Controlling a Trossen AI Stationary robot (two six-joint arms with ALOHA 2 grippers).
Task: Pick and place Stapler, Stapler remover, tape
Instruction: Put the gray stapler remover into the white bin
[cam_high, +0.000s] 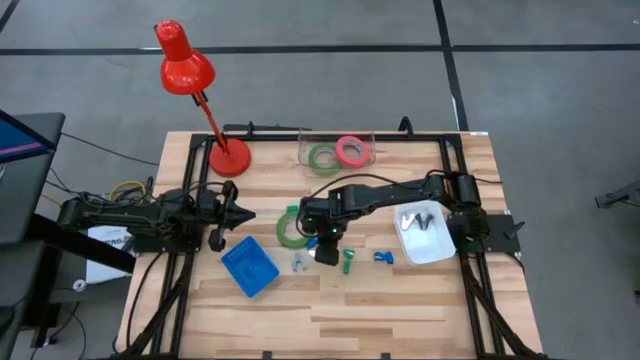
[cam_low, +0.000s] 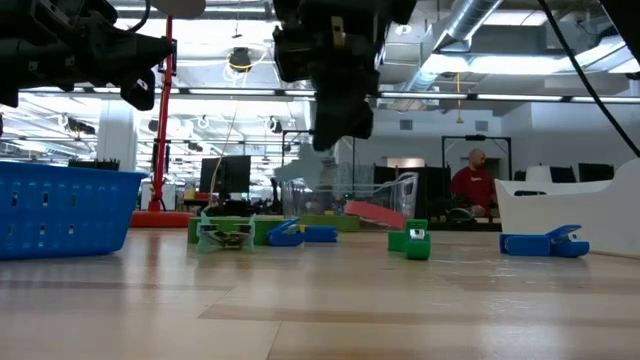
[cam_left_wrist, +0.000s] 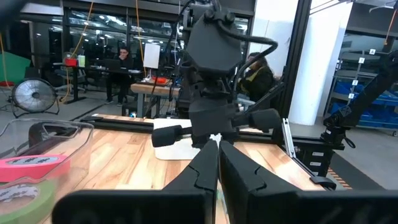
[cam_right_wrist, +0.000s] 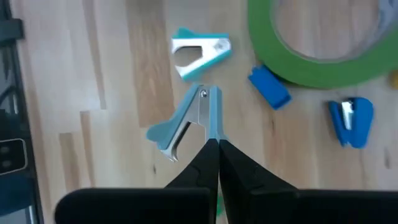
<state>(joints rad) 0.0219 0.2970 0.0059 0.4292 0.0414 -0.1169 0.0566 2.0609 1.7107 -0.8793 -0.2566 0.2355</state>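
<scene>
Right gripper (cam_right_wrist: 213, 142) clenched on pale-blue stapler remover (cam_right_wrist: 186, 121), holding it above the table. Left gripper (cam_left_wrist: 217, 149) clenched, waiting apart.

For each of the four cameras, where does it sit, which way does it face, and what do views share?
High: overhead, straight down on both arms.
Low: table height, facing the room; the right end effector hangs above.
Left wrist: on the left arm, facing across at the right arm; its own closed fingers show.
Right wrist: looks down past closed fingers at a light blue staple remover.
Shared: the green tape ring appears in the right wrist and high views.
</scene>
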